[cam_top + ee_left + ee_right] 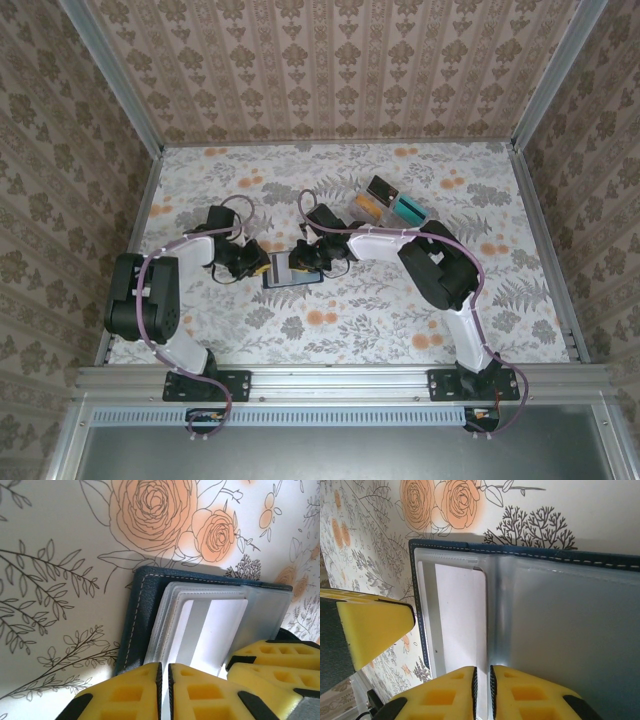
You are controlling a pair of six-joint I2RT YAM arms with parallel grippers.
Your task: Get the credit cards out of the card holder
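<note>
Left hand [164, 682] poised over the card holder, right hand [482, 685] poised over its inner pocket [460, 615] — one uneven tug could skid or fold the holder.

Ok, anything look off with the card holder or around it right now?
Nothing stands out. The card holder lies open on the table, its clear sleeves smooth and its stitching intact.

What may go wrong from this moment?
The left gripper and right gripper both hover over the open card holder; if they pinch its edges, pulling may drag the whole holder instead of emptying it. Their fingers sit close together and may collide.
</note>
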